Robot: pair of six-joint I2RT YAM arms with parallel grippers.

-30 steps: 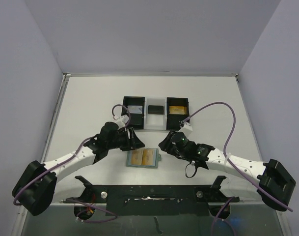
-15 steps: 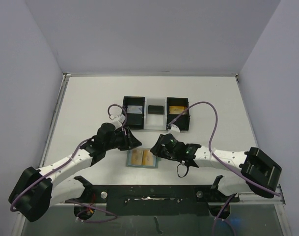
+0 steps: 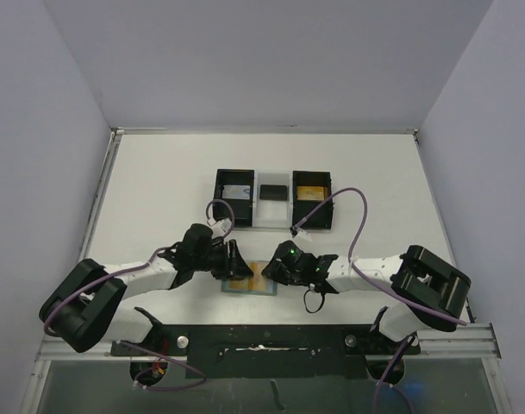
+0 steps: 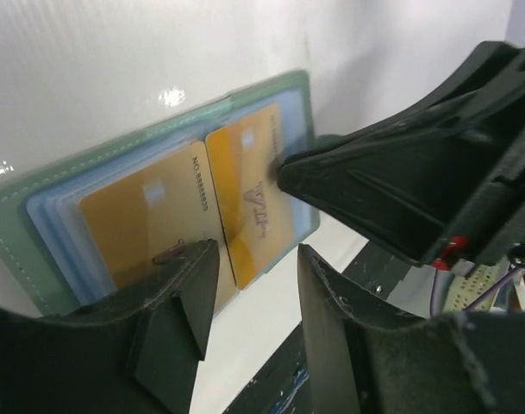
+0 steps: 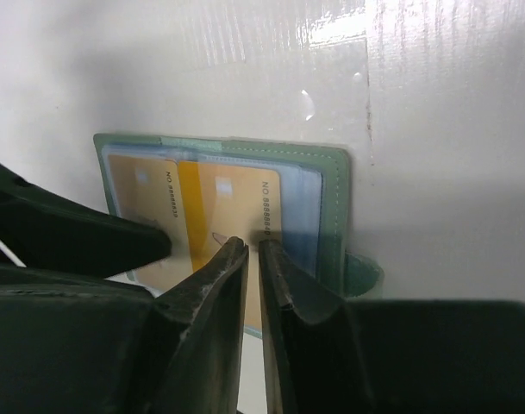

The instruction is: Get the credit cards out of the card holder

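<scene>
The card holder (image 3: 255, 285) lies open on the table near the front, grey-green outside with pale blue pockets. Two gold cards sit in it, one on the left (image 4: 150, 216) and one on the right (image 4: 245, 181). My left gripper (image 3: 234, 259) is open; in its wrist view one finger (image 4: 180, 293) rests over the left card's lower edge. My right gripper (image 3: 271, 269) is shut to a thin slit, its tips (image 5: 253, 246) down on the right card (image 5: 236, 203). The holder's green rim (image 5: 335, 198) and closing tab (image 5: 361, 276) show beside them.
A black-and-clear three-compartment tray (image 3: 273, 226) stands behind the holder, with a pale card (image 3: 236, 191) in its left bin and a gold card (image 3: 311, 191) in its right bin. A black rail (image 3: 262, 345) runs along the table's near edge.
Both arms have closed in on the card holder. The right gripper moved left onto the holder's right half. The left gripper moved down to its left half.
</scene>
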